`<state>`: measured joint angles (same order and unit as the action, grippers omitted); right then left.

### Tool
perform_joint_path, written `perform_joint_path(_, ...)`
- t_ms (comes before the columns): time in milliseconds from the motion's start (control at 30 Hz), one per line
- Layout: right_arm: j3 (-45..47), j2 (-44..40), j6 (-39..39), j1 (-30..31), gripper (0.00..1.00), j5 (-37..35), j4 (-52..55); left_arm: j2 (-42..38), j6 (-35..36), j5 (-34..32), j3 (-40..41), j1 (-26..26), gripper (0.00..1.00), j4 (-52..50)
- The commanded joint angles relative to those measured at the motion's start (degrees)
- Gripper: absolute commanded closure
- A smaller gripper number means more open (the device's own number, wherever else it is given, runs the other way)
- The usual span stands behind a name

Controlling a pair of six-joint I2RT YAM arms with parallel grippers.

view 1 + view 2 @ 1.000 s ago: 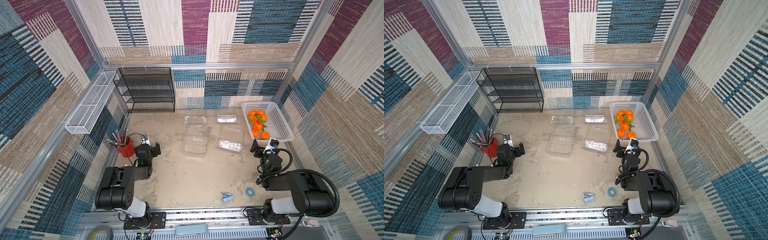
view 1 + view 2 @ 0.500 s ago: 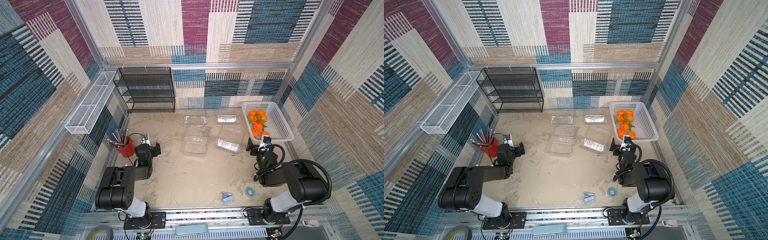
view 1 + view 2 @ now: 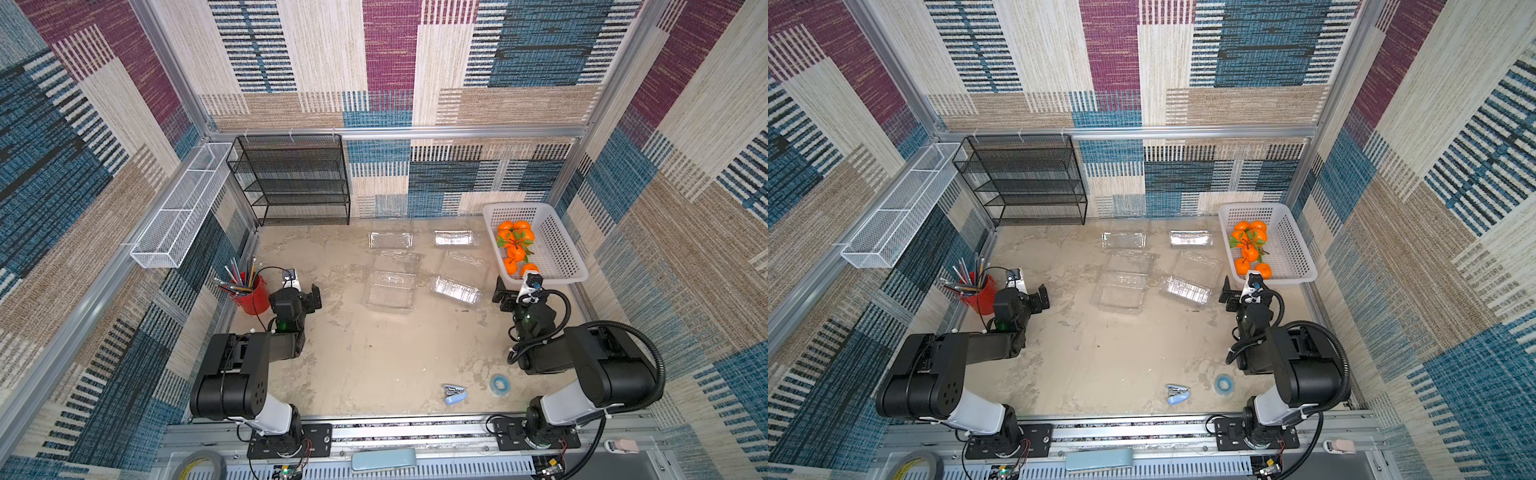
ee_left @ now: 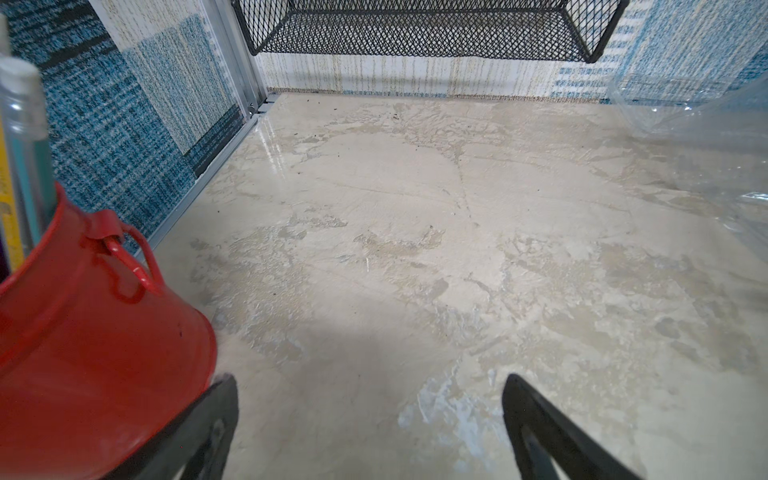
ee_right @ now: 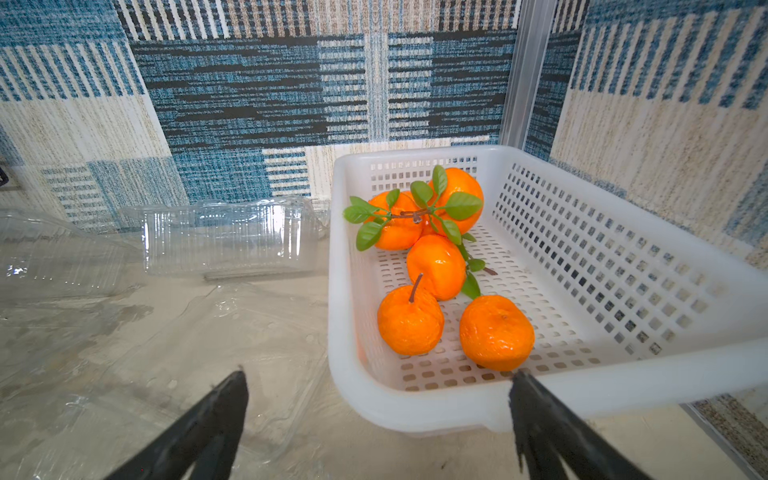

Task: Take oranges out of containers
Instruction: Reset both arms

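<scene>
No legible text, no readable labels, brands, numbers or signs

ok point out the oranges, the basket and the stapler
oranges (image 5: pixel 436 266), right wrist view, skin of the middle fruit
basket (image 3: pixel 517 206), top view, far rim
stapler (image 3: pixel 455 395), top view, middle of its body

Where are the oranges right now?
In both top views the oranges lie in the white perforated basket at the table's far right corner, just right of the clear clamshell boxes.
</scene>
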<state>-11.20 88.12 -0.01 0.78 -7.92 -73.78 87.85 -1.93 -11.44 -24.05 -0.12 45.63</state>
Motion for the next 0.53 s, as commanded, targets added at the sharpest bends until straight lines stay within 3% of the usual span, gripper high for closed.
perform_joint_path(0,0.0,-0.1,0.2,0.2,0.02,-0.1,-1.5,0.1,0.4,0.7,0.1,0.0,0.01,1.8)
perform_joint_path(500,-0.2,-0.1,-0.8,-0.2,0.02,3.3,-1.1,0.1,0.4,0.7,0.2,0.0,0.01,1.8)
